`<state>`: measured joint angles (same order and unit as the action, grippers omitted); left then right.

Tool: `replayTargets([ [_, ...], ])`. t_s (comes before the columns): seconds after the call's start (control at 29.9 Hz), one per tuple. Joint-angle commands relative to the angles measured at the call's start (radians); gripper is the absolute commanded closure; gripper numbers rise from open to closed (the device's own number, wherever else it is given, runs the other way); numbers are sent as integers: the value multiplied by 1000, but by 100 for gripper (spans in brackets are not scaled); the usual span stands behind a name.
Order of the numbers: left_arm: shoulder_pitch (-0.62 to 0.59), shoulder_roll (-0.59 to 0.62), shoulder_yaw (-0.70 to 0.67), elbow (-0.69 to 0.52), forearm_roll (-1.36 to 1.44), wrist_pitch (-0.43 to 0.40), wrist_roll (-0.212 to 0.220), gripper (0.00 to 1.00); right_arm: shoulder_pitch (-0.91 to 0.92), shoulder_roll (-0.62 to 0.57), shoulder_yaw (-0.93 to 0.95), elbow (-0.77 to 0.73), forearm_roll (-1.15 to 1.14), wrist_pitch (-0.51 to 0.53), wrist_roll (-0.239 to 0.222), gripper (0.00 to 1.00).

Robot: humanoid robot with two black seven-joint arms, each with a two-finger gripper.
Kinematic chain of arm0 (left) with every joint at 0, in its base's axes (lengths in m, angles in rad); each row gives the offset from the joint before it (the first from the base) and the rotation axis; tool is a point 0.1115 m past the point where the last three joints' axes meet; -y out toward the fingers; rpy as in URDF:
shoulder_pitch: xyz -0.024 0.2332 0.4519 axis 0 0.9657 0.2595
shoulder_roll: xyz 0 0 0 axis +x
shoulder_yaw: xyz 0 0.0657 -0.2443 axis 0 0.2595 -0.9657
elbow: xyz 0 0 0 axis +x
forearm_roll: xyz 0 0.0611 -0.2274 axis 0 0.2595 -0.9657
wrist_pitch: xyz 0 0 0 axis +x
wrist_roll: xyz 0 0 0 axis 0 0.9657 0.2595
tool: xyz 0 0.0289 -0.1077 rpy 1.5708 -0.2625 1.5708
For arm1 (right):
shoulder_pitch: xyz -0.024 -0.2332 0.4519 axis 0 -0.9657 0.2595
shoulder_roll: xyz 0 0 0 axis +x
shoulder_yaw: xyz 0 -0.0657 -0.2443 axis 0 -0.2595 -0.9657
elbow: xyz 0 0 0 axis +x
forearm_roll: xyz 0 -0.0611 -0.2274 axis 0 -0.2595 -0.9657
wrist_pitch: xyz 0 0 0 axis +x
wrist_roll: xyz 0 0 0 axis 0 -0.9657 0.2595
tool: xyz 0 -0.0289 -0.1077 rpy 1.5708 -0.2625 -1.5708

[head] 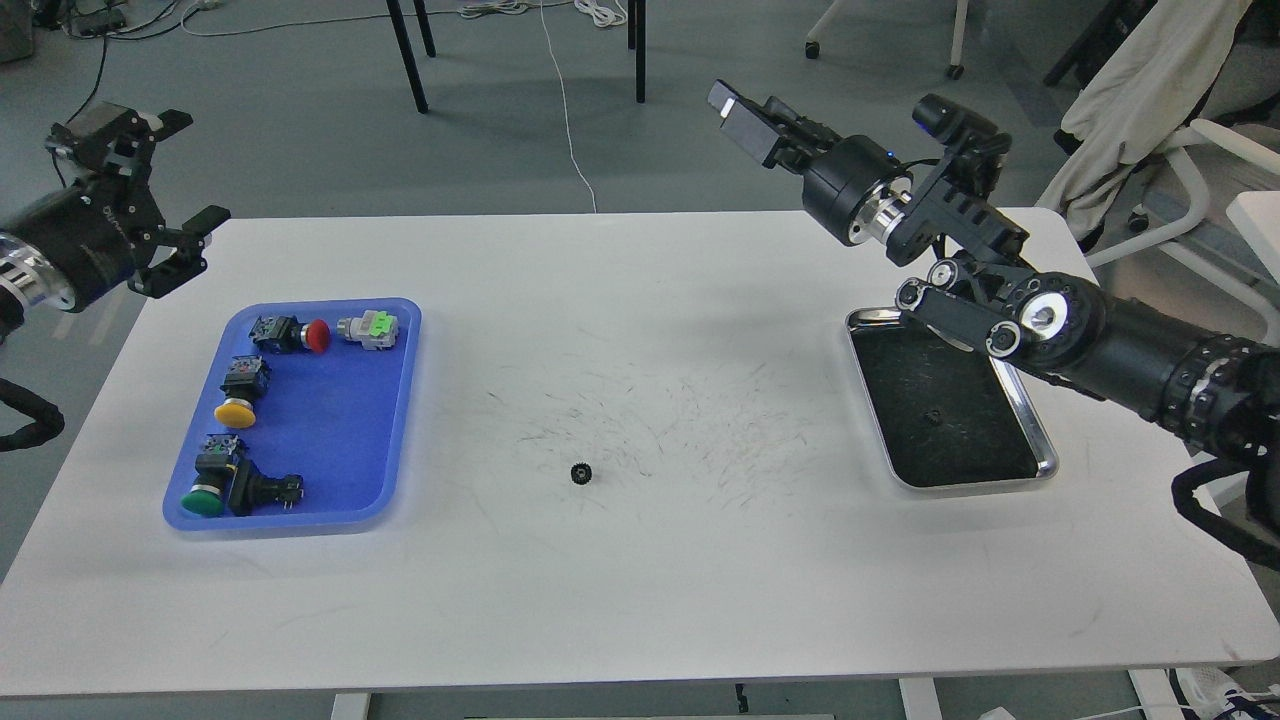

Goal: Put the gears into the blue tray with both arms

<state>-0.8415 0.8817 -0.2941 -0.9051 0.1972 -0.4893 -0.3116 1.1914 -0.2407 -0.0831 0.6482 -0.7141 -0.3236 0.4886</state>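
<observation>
Table point(640, 600): bare middle | blue tray point(330, 420): left, switches only | right gripper point(735, 110): raised, far off, jaw state unreadable | left gripper point(165, 185): open, empty, beyond tray | gear point(579, 473): loose mid-table, possibly another in steel tray point(1000, 480) | step: handover; left arm likely descends, pinches gear

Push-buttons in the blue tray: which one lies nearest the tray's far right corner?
The grey push-button with the green cap, top right in the blue tray. The red-capped one lies left of it; the others sit nearer.

Left arm point(50, 262) cut off by the left edge behind its jaws, right arm point(1150, 350) cut off at right, right gripper point(745, 118) end-on with fingers indistinguishable, speck in steel tray point(1040, 440) below those jaws too small to identify
</observation>
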Motion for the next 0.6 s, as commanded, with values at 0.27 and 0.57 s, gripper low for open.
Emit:
replayTargets([
  [0.27, -4, 118, 53, -330, 241, 115, 9, 1, -29, -135, 14, 1, 438, 1, 0, 8],
  [0.57, -5, 195, 84, -515, 351, 254, -14, 1, -102, -184, 74, -1, 591, 57, 0, 6],
])
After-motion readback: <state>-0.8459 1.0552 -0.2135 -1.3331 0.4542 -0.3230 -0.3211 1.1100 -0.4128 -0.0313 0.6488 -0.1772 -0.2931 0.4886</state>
